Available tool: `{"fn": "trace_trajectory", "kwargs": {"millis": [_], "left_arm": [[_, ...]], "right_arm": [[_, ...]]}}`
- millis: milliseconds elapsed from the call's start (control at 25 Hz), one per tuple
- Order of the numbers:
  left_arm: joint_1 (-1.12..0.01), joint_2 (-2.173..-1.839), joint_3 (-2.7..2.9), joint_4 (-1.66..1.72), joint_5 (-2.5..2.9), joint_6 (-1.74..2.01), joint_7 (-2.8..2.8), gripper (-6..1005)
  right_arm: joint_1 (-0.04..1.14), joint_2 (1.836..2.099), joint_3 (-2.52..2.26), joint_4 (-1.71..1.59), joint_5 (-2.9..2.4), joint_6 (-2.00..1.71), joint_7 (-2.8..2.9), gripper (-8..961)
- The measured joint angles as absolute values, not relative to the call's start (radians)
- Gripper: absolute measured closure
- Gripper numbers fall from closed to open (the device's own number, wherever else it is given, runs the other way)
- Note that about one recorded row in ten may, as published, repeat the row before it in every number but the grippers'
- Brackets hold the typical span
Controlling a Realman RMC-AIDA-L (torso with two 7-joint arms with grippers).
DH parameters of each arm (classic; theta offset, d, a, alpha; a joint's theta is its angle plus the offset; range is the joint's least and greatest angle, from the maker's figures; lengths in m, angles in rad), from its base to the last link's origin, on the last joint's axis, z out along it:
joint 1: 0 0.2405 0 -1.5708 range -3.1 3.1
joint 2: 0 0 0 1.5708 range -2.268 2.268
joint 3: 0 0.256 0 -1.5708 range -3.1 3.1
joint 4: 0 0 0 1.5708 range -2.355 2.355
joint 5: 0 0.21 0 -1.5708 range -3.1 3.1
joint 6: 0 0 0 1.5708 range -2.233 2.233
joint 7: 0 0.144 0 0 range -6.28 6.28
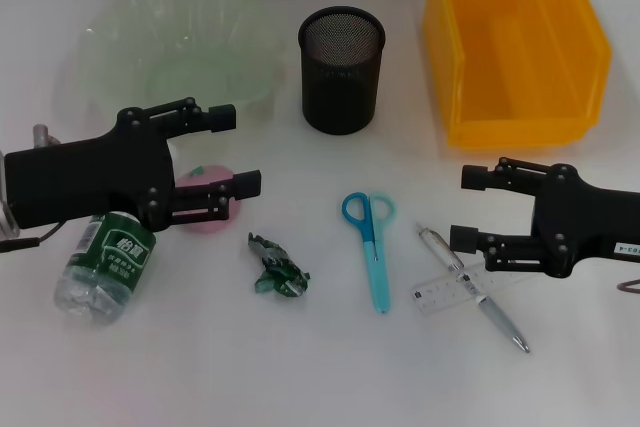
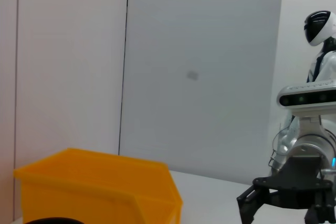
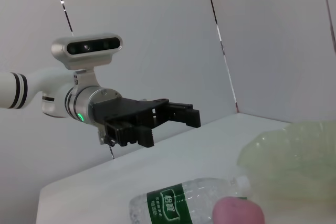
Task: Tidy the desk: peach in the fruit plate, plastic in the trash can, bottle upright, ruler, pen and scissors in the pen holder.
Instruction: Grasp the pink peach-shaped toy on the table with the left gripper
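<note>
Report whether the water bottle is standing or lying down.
Lying down: the clear plastic water bottle with green label rests on its side on the white table.

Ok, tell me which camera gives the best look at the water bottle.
The right wrist view. It shows the bottle lying on its side on the table, green label up, nearly whole beside the peach. The head view shows it partly hidden under the left pincer. The left wrist view does not show it.

Yellow bin (image 1: 520, 57), blue scissors (image 1: 372, 247)
</note>
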State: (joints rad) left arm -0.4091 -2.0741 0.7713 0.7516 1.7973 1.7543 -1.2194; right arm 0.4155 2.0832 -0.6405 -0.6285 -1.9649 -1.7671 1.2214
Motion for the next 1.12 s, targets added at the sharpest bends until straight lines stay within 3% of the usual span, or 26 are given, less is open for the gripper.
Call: {"fn": "trace_trajectory", "kwargs": {"millis": [1120], "left_arm": [[-0.4, -2.079, 0.819, 0.758, 1.782, 1.73, -1.228, 237]], "right_arm": [[0.419, 2.083, -0.641, -0.601, -1.965, -1.743, 1.218, 139]]}}
